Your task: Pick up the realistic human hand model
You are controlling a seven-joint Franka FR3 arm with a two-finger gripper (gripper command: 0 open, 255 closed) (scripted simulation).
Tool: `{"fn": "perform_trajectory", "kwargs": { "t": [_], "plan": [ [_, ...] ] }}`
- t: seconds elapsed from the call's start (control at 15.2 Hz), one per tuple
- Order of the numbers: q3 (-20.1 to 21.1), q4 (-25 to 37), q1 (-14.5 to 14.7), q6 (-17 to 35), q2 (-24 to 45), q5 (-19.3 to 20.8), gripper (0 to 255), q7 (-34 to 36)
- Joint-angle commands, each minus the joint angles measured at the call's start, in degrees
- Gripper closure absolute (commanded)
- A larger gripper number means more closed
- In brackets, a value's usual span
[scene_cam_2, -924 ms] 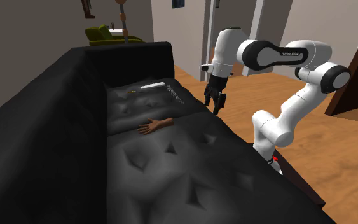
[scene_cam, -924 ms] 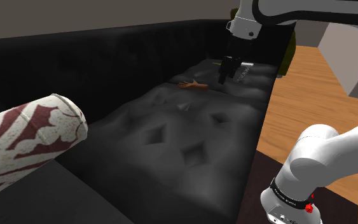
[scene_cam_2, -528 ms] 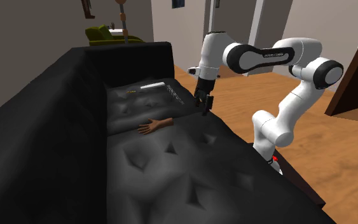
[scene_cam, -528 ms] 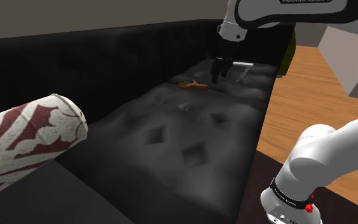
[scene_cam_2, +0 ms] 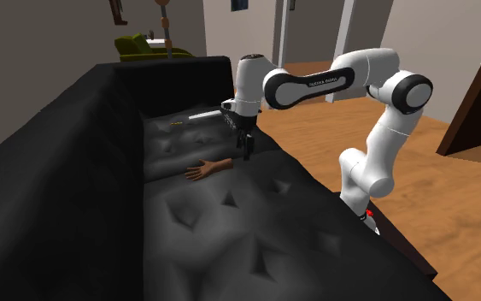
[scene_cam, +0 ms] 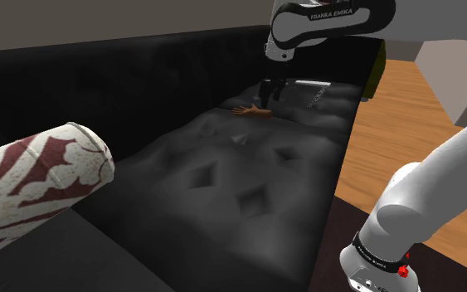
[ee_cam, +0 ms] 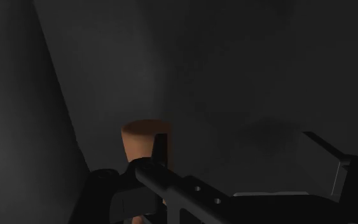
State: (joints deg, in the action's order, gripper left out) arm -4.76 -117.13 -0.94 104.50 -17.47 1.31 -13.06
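Having swung across, the black pincer [scene_cam_2: 246,147] is hovering, spread apart, just above the tan lifelike hand model [scene_cam_2: 206,169]; being off-centre, it is risking a glancing grip.

In the shoulder view, sofa backrest [scene_cam: 140,75] walling the hand model [scene_cam: 252,111] at 10 o'clock, open tufted seat [scene_cam: 240,174] toward 6 o'clock, gripper [scene_cam: 269,98] close at 2 o'clock.

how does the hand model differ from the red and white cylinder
The skin-toned hand model is plain tan; the white cylinder with dark red streaks is patterned. The hand model lies flat on the black sofa, far back; the cylinder is tilted, close to the shoulder camera.
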Motion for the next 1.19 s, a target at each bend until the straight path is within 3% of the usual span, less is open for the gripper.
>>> {"fn": "perform_trajectory", "kwargs": {
  "t": [0.0, 0.53, 1.12],
  "plan": [
    [-0.70, 3.12, -0.36, 0.71, 4.49, 0.45, 0, -1.12],
    [-2.46, 18.80, -1.75, 0.81, 22.64, 1.14, 0, -4.59],
    [-2.46, 13.63, -1.78, 6.50, 23.17, 1.15, 0, -4.37]
  ]
}}
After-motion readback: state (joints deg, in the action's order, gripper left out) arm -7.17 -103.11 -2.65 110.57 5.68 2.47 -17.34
